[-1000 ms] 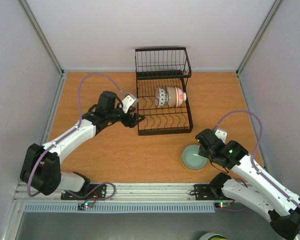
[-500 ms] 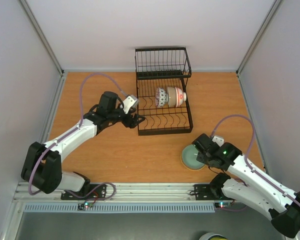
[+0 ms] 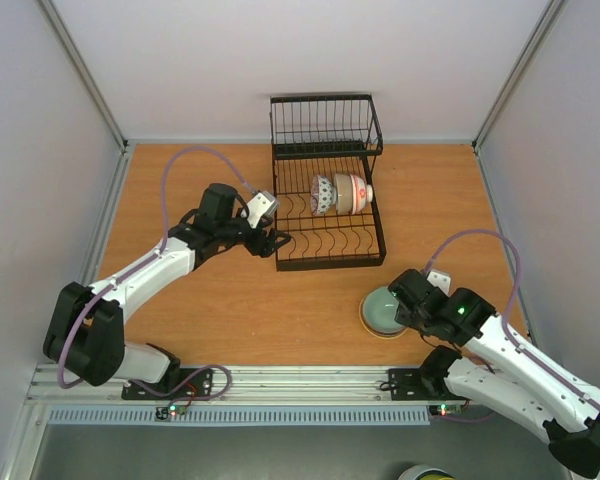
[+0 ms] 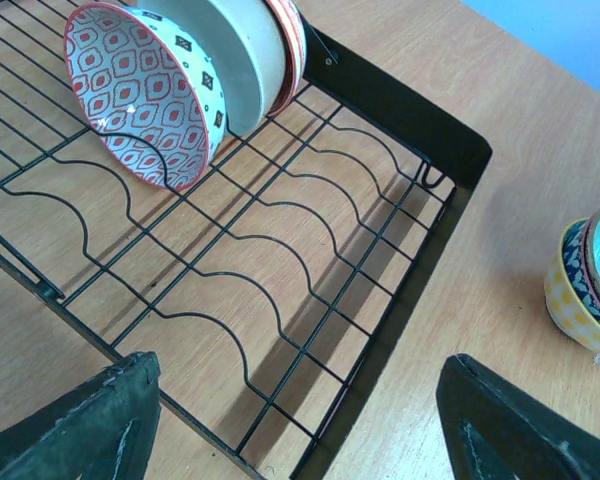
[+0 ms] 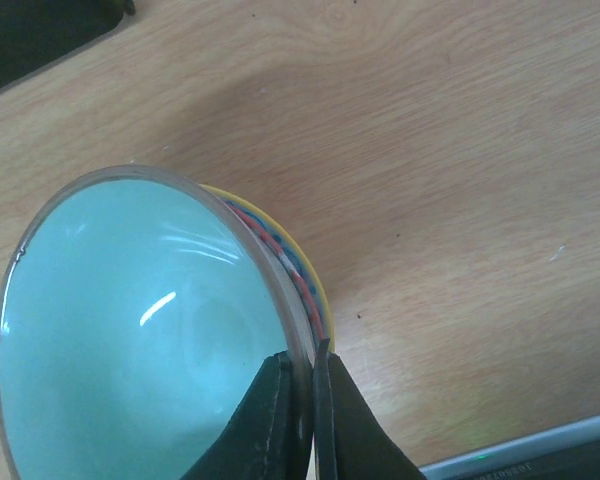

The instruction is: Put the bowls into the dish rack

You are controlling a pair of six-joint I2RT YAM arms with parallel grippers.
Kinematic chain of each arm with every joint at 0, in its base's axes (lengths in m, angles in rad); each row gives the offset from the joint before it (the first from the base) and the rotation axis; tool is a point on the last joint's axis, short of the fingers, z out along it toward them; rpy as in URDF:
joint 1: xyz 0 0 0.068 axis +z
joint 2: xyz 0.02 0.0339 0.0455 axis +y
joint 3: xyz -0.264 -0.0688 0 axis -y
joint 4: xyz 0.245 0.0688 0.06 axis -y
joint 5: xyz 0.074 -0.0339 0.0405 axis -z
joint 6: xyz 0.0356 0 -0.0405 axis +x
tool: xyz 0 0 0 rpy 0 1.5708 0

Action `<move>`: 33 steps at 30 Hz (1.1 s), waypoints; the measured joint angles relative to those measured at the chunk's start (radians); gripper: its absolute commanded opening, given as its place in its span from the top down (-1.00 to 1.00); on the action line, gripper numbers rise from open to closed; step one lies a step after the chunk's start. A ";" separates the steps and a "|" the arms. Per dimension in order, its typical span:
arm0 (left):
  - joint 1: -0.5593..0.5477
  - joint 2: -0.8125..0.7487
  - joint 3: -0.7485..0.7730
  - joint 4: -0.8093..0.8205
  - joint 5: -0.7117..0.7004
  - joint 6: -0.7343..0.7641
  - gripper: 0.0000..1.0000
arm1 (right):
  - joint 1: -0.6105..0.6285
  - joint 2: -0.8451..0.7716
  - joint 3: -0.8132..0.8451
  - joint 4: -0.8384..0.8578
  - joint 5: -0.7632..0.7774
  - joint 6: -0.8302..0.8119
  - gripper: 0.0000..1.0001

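Observation:
A stack of nested bowls, a pale teal one on top and a yellow patterned one outermost, sits on the table at the front right. My right gripper is shut on the teal bowl's near-right rim, one finger inside and one outside. The black wire dish rack stands at the back centre. Three bowls stand on edge in it: a red-patterned one, a cream one and a red-striped one. My left gripper hangs open over the rack's front left corner, holding nothing.
The rack's taller basket section rises at the back. White walls close off the left, right and far sides. In the left wrist view the stack of bowls shows at the right edge, on bare wood beyond the rack.
My right gripper has moved left onto the teal bowl and closed on its rim. The left arm has stayed where it was.

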 measured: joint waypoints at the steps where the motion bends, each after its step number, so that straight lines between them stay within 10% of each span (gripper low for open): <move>1: 0.000 0.000 0.000 0.000 0.000 0.000 -0.52 | 0.007 -0.001 0.010 -0.013 0.001 -0.001 0.97; 15: -0.002 -0.003 0.008 -0.023 0.014 0.004 -0.54 | 0.032 -0.031 0.193 -0.048 0.044 -0.117 0.97; 33: -0.008 0.059 0.132 -0.212 0.141 0.056 -0.54 | 0.032 0.545 0.422 0.395 -0.052 -0.414 0.97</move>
